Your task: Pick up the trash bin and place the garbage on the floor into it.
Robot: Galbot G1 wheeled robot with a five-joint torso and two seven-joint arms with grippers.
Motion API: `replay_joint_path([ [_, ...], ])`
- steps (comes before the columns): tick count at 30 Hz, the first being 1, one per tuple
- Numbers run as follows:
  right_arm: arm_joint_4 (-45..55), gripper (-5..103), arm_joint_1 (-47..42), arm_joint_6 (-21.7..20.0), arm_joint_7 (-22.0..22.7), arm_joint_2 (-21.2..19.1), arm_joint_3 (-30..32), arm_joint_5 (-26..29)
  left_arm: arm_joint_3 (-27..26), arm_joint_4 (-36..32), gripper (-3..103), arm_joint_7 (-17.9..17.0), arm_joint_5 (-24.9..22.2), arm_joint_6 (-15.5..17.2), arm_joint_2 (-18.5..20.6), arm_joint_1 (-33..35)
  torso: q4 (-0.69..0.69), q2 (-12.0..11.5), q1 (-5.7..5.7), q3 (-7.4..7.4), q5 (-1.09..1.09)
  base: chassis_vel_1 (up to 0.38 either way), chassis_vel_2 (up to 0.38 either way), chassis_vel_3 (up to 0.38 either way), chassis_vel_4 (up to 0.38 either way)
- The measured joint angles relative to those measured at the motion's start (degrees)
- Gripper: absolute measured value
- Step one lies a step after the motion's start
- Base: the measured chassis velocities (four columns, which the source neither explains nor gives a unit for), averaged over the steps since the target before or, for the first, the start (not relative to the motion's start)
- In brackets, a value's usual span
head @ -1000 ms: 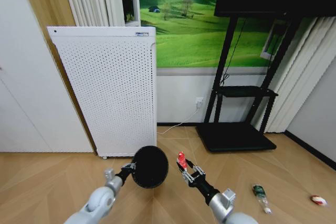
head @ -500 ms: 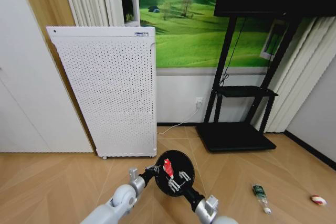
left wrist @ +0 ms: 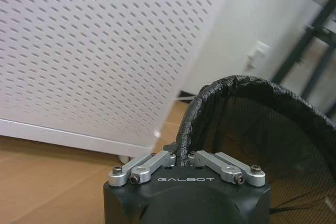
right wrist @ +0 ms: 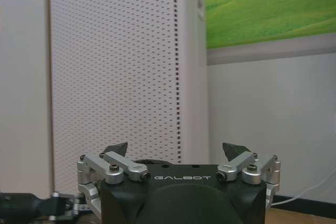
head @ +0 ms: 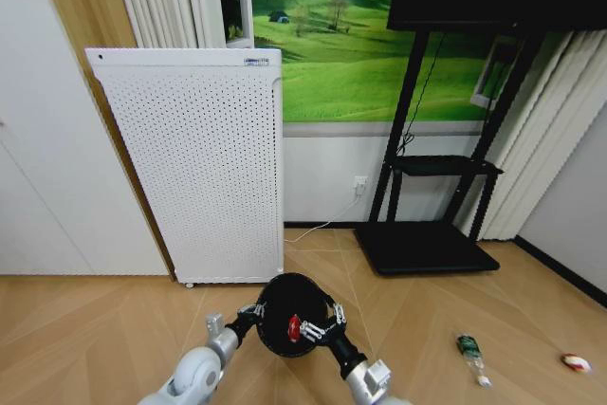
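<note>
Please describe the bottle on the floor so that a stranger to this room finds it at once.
Find the black stand at the right. On the wood floor before it, nearer the robot, lies the bottle. It is greenish and long; the scrap farther right is rounder, white and red.

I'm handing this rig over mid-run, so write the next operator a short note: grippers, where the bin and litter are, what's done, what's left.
Left gripper: shut on the rim of the small black round mesh trash bin, held off the floor with its mouth tipped toward the robot.
Right gripper: open, at the bin's mouth.
Red crumpled wrapper: inside the bin's mouth, apparently released.
Done: bin picked up, wrapper seemingly delivered.
Left: small clear-green bottle and white-and-red crumpled scrap, both on the wooden floor to the robot's right.
</note>
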Motion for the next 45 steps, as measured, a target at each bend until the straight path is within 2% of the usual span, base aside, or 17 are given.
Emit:
replay_joint_path([
  [2, 0.8, 100, -0.9, -2.3, 3.0, 0.0, 2.6, 1.9, -2.9, -3.9, 3, -5.6, -3.1, 1.6, 0.0, 1.6, -0.02, 0.0, 0.00, 0.00, 0.01, 0.000, 0.000, 0.000, 0.000],
  [3, 0.8, 100, -0.9, -2.3, 3.0, 0.0, 2.6, 1.9, -2.9, -3.9, 3, -5.6, -3.1, 1.6, 0.0, 1.6, -0.02, 0.0, 0.00, 0.00, 0.01, 0.000, 0.000, 0.000, 0.000],
  [5, 1.1, 100, -1.0, -4.6, 4.7, 0.5, 4.3, 3.4, -6.5, -6.5, 3, -8.3, -3.9, 3.0, 0.4, 4.5, 0.00, 0.0, 0.00, 0.00, 0.01, 0.000, 0.000, 0.000, 0.000],
  [6, 1.1, 100, -1.0, -4.6, 4.7, 0.5, 4.3, 3.4, -6.5, -6.5, 3, -8.3, -3.9, 3.0, 0.4, 4.5, 0.00, 0.0, 0.00, 0.00, 0.01, 0.000, 0.000, 0.000, 0.000],
  [9, 1.4, 100, -1.7, -5.7, 5.6, 1.4, 5.3, 3.9, -10.9, -9.4, 3, -10.0, -5.2, 4.1, 0.1, 9.1, 0.01, 0.0, 0.00, 0.00, 0.00, 0.000, 0.000, 0.000, 0.000],
  [18, 1.1, 100, -3.3, -5.9, 5.6, 1.4, 6.2, 2.7, -16.5, -12.5, 3, -11.2, -5.8, 4.8, -1.9, 15.0, 0.01, 0.0, 0.00, 0.00, 0.00, -0.076, -0.073, 0.068, 0.085],
  [19, 0.4, 100, -3.9, -5.7, 5.7, 1.6, 6.9, 1.8, -18.8, -13.3, 3, -11.3, -5.8, 4.9, -2.8, 16.8, 0.01, 0.0, 0.00, 0.00, 0.01, -0.180, -0.156, 0.156, 0.148],
  [21, 0.1, 100, -4.2, -5.6, 5.7, 1.8, 7.2, 1.4, -19.9, -13.6, 3, -11.3, -5.8, 4.9, -3.2, 17.6, 0.00, 0.0, 0.00, 0.00, 0.02, -0.180, -0.156, 0.157, 0.158],
  [22, -0.6, 100, -5.5, -5.3, 5.7, 2.4, 8.1, 0.3, -23.0, -14.5, 3, -11.6, -6.2, 5.2, -4.5, 19.6, 0.00, 0.0, 0.00, 0.00, 0.02, -0.195, -0.176, 0.166, 0.193],
  [24, -1.4, 100, -6.1, -5.1, 5.7, 2.9, 8.5, -0.8, -24.5, -14.8, 3, -11.9, -6.4, 5.3, -5.3, 20.4, -0.01, 0.0, 0.00, -0.01, 0.00, -0.199, -0.184, 0.166, 0.192],
  [31, -6.1, 100, -5.1, -5.1, 7.0, 3.5, 8.2, -2.3, -27.6, -16.2, 3, -12.1, -6.9, 5.5, -6.5, 22.4, 0.00, 0.0, 0.00, 0.00, 0.05, -0.213, -0.226, 0.234, 0.242],
  [33, -8.0, 100, -3.9, -5.4, 7.5, 3.6, 8.0, -2.3, -28.1, -16.2, 3, -12.1, -7.0, 5.5, -6.6, 22.6, -0.01, 0.0, 0.00, 0.00, -0.02, -0.300, -0.284, 0.258, 0.303],
  [39, -14.9, 100, 1.8, -8.3, 10.9, 3.3, 6.7, 0.9, -29.0, -16.2, 3, -12.4, -7.7, 5.6, -6.6, 22.9, -0.01, 0.0, 0.01, 0.01, 0.03, -0.272, -0.291, 0.265, 0.276],
  [41, -18.6, 100, 5.0, -11.6, 14.1, 3.2, 6.5, 3.9, -29.0, -16.2, 3, -12.5, -7.9, 5.7, -6.4, 22.6, -0.02, 0.0, 0.01, 0.01, 0.03, -0.090, -0.127, 0.175, 0.035],
  [45, -24.0, 100, 8.3, -14.5, 16.1, 3.2, 6.2, 6.6, -29.0, -16.1, 3, -12.7, -8.0, 5.7, -6.4, 22.6, 0.00, 0.0, 0.00, 0.01, 0.01, -0.021, -0.041, 0.043, 0.020],
])
